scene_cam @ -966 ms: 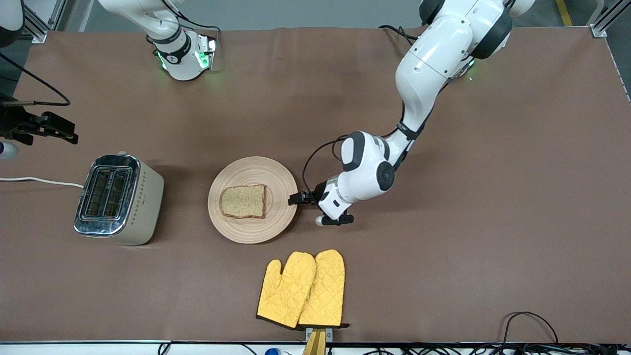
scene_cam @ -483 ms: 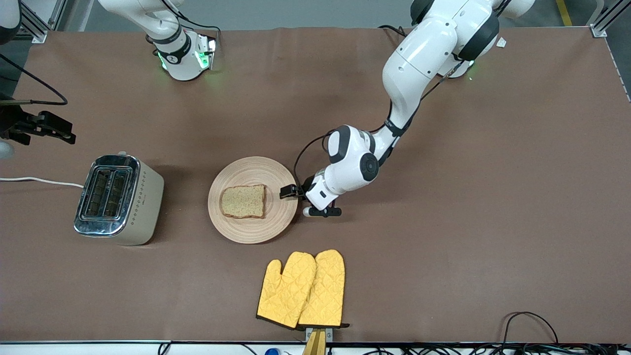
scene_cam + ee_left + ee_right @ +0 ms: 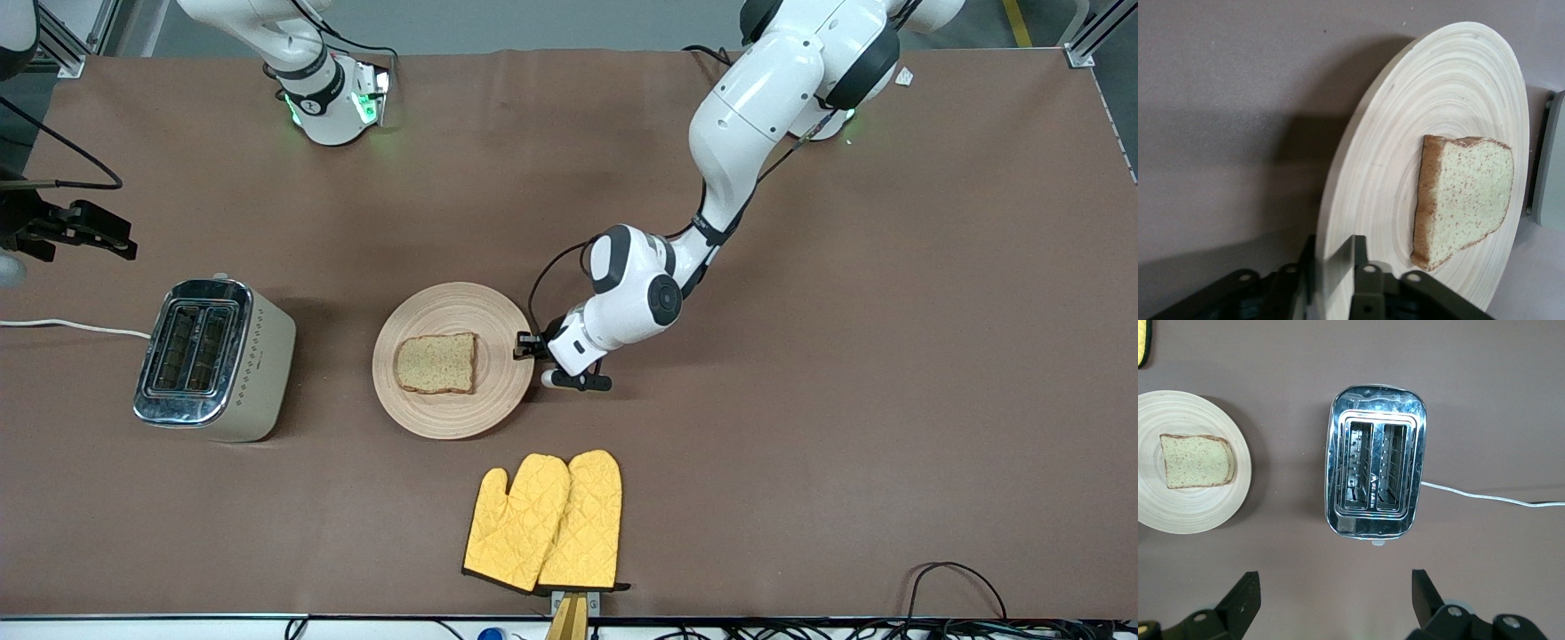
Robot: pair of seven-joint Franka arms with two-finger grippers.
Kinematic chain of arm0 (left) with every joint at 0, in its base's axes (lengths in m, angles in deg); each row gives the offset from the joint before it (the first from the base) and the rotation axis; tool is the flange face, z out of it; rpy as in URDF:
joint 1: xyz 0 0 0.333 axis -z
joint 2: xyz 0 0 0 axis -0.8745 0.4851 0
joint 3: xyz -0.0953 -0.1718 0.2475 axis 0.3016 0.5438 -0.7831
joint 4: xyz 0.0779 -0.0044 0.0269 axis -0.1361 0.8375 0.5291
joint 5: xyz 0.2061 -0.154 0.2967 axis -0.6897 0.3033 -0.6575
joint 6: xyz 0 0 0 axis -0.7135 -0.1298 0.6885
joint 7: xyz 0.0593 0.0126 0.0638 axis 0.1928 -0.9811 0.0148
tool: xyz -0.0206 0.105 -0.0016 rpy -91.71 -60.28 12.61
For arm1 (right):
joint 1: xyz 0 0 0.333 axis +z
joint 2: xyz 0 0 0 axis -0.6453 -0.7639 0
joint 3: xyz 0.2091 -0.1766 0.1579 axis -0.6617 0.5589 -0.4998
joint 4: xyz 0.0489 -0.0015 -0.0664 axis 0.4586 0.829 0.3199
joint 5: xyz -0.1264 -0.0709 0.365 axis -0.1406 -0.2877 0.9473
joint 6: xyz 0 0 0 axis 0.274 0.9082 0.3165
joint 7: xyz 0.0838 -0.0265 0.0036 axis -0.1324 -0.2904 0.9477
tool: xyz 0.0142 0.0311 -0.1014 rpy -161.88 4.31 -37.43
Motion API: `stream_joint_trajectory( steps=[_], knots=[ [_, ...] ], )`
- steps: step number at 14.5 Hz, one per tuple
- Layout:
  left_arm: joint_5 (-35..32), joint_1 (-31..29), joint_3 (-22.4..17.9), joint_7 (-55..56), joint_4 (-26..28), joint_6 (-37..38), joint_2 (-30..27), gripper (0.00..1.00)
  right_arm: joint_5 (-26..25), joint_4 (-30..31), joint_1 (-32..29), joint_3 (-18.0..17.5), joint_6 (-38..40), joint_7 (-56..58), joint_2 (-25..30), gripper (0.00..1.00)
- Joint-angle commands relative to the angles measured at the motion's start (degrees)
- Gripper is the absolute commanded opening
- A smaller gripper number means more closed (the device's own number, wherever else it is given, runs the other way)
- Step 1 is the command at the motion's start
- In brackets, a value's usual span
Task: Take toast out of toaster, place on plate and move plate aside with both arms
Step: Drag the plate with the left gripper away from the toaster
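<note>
The toast lies flat in the middle of the round wooden plate at mid-table. My left gripper is at the plate's rim on the side toward the left arm's end. In the left wrist view my left gripper has one finger over the rim and one under it, shut on the plate, with the toast just past the fingers. My right gripper is open and empty, held high over the table beside the toaster. The right wrist view shows the plate and toast.
A chrome and beige toaster with two empty slots stands beside the plate toward the right arm's end, its white cord running off the table. A pair of yellow oven mitts lies nearer the front camera than the plate.
My left gripper has moved in from beside the plate onto its rim. The plate with the toast has shifted slightly toward the toaster. The right gripper has barely moved.
</note>
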Motion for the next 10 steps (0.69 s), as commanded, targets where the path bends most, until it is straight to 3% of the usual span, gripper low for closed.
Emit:
stream_joint_trajectory(
  steps=[1, 5, 10],
  knots=[
    [0.9, -0.6, 0.4, -2.3, -1.1, -1.2, 0.1, 0.0, -0.6, -1.2, -0.1, -0.2, 0.7, 0.2, -0.5, 1.0],
    [0.7, -6.0, 1.2, -3.2, 2.8, 5.1, -7.0, 0.0, -0.6, -1.2, -0.1, -0.2, 0.7, 0.2, -0.5, 1.0],
    [0.2, -18.2, 1.8, -8.4, 3.9, 25.5, -14.8, 0.0, -0.6, -1.2, 0.0, -0.2, 0.7, 0.1, -0.5, 1.0]
  ],
)
